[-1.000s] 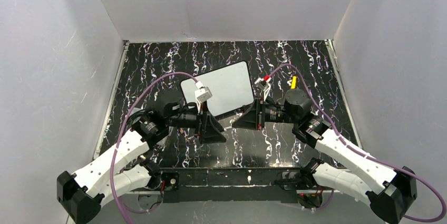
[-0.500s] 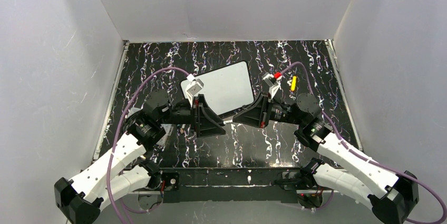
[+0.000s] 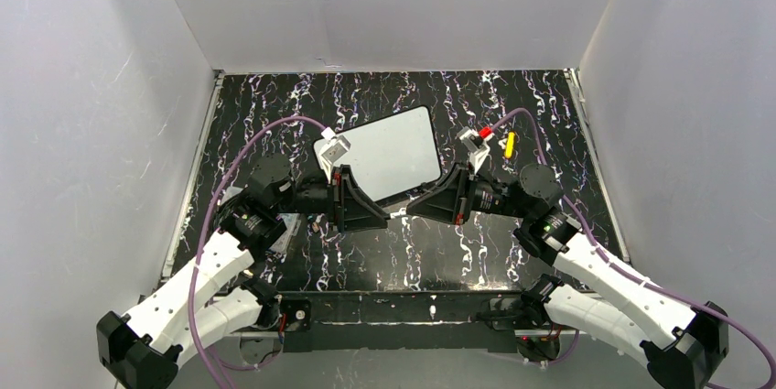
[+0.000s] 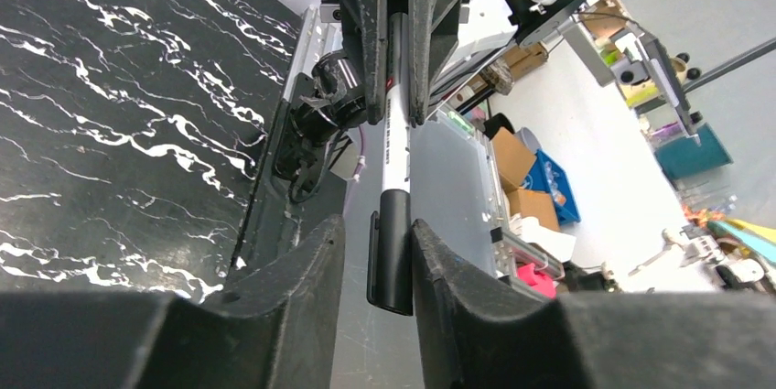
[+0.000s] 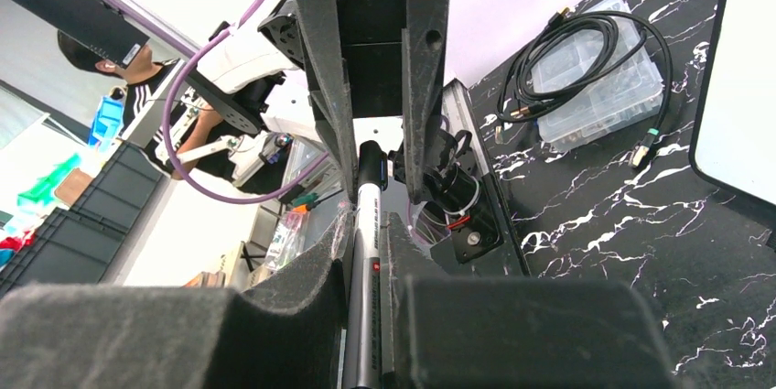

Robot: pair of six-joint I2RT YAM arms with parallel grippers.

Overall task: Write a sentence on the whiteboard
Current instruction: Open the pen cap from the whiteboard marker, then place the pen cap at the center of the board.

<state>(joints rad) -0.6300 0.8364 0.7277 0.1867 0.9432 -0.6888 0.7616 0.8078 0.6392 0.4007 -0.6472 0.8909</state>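
Note:
The whiteboard (image 3: pixel 384 151) lies flat at mid-table, beyond both grippers; its edge also shows in the right wrist view (image 5: pixel 743 69). My two grippers meet tip to tip in front of it. My right gripper (image 3: pixel 414 209) (image 5: pixel 366 224) is shut on the grey barrel of a marker pen (image 5: pixel 364 270) (image 4: pixel 395 146). The pen's black cap (image 4: pixel 395 256) sits between the fingers of my left gripper (image 3: pixel 382 217) (image 4: pixel 377 233). One finger touches the cap and a narrow gap shows on the other side.
A yellow pen (image 3: pixel 510 143) lies on the black marbled table (image 3: pixel 421 252), right of the whiteboard. A clear plastic box with a coiled black cable (image 5: pixel 595 69) sits at the left side. White walls enclose three sides.
My left gripper's jaws have narrowed around the pen cap. Both grippers rose slightly while staying tip to tip; the right gripper's hold on the pen is unchanged.

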